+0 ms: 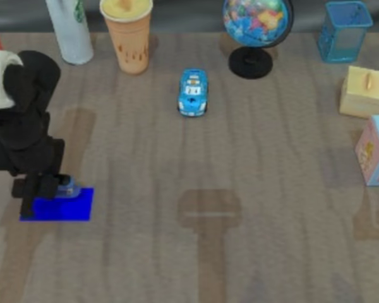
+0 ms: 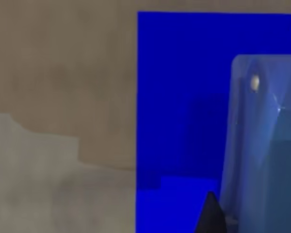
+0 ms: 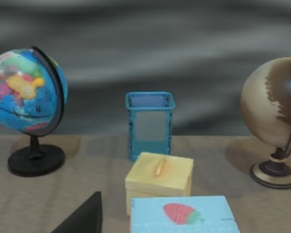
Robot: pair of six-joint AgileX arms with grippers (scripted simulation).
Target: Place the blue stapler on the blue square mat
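Observation:
The blue stapler [image 1: 68,187] is light blue and lies low over the far edge of the blue square mat [image 1: 60,207], at the table's left. My left gripper [image 1: 47,188] hangs right over it and is shut on the stapler. The arm hides most of the stapler from above. In the left wrist view the stapler [image 2: 264,145] fills one side above the mat [image 2: 184,97], with one black fingertip [image 2: 211,216] pressed against its flank. My right gripper is outside the top view. Only one of its fingers [image 3: 87,216] shows, holding nothing.
A blue-and-white toy car [image 1: 192,92] sits mid-table. Along the back stand a white cup [image 1: 69,28], an orange cup [image 1: 127,31], a globe [image 1: 256,31] and a light-blue mesh cup [image 1: 344,30]. A yellow box [image 1: 364,91] and a strawberry carton [image 1: 376,150] are at the right.

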